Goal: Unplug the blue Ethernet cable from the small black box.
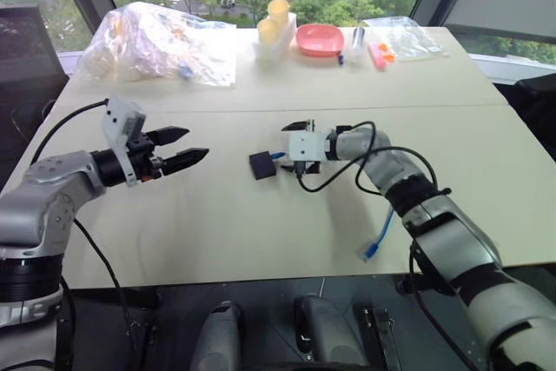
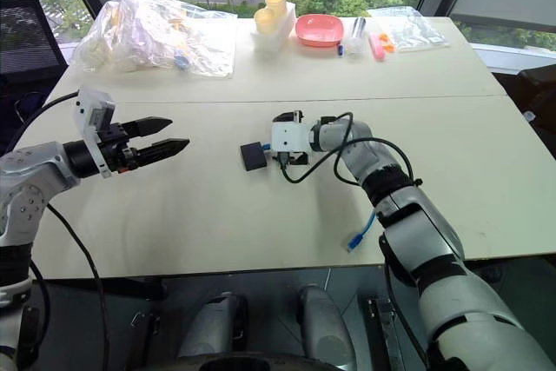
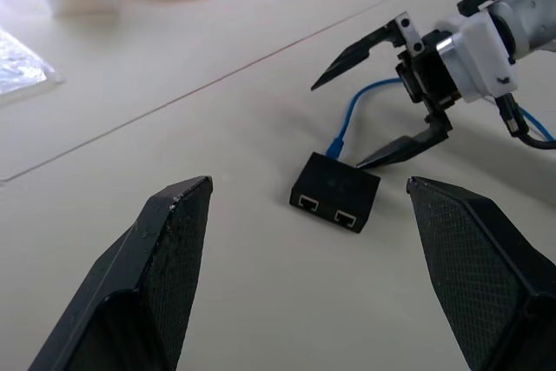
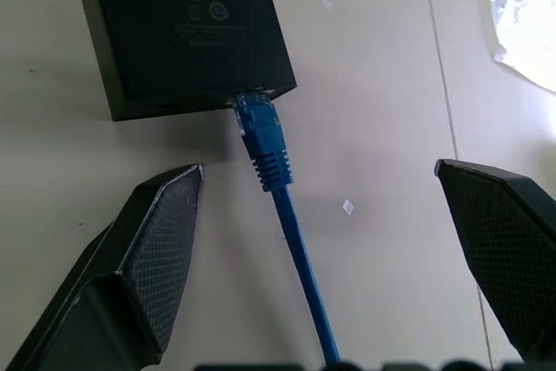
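One small black box (image 1: 262, 165), one blue Ethernet cable (image 4: 300, 258), two pincers, one pink plate (image 1: 319, 39).

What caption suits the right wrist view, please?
Open right end effector straddles the blue Ethernet cable plugged into the small black box.

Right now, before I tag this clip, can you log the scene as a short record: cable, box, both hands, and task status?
cable: thin bright-blue Ethernet cable, its plug seated in the box's side, its free end just short of the near table edge
box: small matte black squarish box, flat on the beige table, two empty ports on its other side
right hand: open, fingers either side of the cable just behind the plug, not gripping
left hand: open, above the table, left of the box, apart from it
status: still plugged in
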`<action>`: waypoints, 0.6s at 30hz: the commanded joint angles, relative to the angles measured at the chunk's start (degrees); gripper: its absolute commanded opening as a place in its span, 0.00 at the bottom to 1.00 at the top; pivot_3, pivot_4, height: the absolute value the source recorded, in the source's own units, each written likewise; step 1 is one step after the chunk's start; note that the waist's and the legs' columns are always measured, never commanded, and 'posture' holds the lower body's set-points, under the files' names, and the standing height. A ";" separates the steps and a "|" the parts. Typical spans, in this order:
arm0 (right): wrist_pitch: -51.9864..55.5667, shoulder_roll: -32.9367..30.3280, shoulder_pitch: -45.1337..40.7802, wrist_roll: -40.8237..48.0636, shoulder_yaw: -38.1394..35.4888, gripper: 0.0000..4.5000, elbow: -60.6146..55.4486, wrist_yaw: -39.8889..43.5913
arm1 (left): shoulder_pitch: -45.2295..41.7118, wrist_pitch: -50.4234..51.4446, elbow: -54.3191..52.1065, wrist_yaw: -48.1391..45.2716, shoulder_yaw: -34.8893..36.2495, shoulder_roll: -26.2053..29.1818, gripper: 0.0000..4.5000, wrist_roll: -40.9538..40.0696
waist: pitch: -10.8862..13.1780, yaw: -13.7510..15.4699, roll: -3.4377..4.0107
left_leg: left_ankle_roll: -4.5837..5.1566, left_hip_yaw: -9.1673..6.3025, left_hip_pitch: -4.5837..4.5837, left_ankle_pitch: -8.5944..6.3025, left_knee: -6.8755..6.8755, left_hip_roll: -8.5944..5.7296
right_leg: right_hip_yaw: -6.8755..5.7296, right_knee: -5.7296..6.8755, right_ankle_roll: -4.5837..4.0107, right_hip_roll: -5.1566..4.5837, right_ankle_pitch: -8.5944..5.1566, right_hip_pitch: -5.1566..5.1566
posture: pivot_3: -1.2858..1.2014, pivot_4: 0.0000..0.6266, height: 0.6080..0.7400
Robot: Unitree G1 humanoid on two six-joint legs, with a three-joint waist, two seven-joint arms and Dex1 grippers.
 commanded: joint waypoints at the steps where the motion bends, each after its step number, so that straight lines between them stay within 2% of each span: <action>1: 3.16 5.40 -6.94 0.93 -0.24 0.99 12.09 10.07 | -2.00 -1.96 0.47 0.19 0.11 -1.09 0.83 0.33 | 0.00 -0.30 0.00 | 0.00 0.02 0.03 0.00 -0.01 0.00 | 0.00 0.01 0.01 0.01 0.01 0.01 | 0.52 0.24 1.00; 5: 5.86 8.40 -15.51 -3.74 1.79 0.99 23.90 16.02 | -2.43 -2.18 -0.58 1.43 -0.40 -2.93 0.83 0.64 | 0.00 -0.68 0.01 | 0.00 -0.02 0.10 0.00 -0.06 0.03 | -0.03 0.05 0.02 0.03 0.02 0.06 | 0.52 0.24 1.00; 7: 7.40 9.95 -17.52 -4.45 1.20 0.99 26.53 15.38 | -1.01 -1.90 -2.19 2.69 0.41 -3.67 0.83 0.37 | 0.00 -0.64 0.01 | 0.00 -0.04 0.09 0.00 -0.09 0.03 | -0.04 0.06 0.02 0.01 0.02 0.05 | 0.52 0.24 1.00; 10: 8.60 12.10 -17.99 -6.29 1.27 0.83 28.34 13.53 | 2.90 -1.42 -5.88 4.98 2.05 -4.22 0.83 -0.02 | -0.02 -0.75 -0.01 | -0.01 -0.05 0.09 -0.01 -0.14 0.01 | -0.04 0.06 0.03 -0.08 0.02 0.05 | 0.52 0.24 1.00; 14: 10.34 14.28 -16.56 -8.46 1.63 0.36 29.30 11.87 | 9.34 1.15 -13.22 8.99 6.55 -3.92 0.83 -2.16 | -0.04 -1.40 -0.02 | -0.02 -0.05 0.33 -0.01 -0.13 0.04 | -0.01 0.10 0.00 -0.18 0.02 0.22 | 0.52 0.24 1.00; 15: 10.67 14.73 -16.26 -8.32 1.06 0.27 29.37 11.78 | 10.67 1.83 -14.61 9.74 7.75 -3.71 0.83 -2.77 | -0.03 -1.49 -0.02 | -0.03 -0.07 0.57 -0.01 -0.15 0.05 | 0.01 0.09 -0.03 -0.18 0.00 0.42 | 0.52 0.24 1.00; 17: 10.84 15.29 -15.76 -8.29 0.32 0.03 29.40 11.05 | 13.27 2.99 -17.18 10.79 9.84 -3.02 0.83 -3.77 | -0.04 -1.47 -0.02 | -0.04 -0.15 1.13 -0.02 -0.20 0.10 | 0.06 0.07 -0.28 -0.22 -0.14 0.92 | 0.52 0.24 1.00; 18: 10.43 15.33 -15.60 -8.51 0.22 0.01 29.34 10.29 | 14.23 3.43 -18.03 11.08 10.83 -2.59 0.83 -4.12 | -0.05 -1.43 -0.02 | -0.04 -0.17 1.17 -0.02 -0.18 0.10 | 0.06 0.07 -0.35 -0.21 -0.08 0.94 | 0.52 0.24 1.00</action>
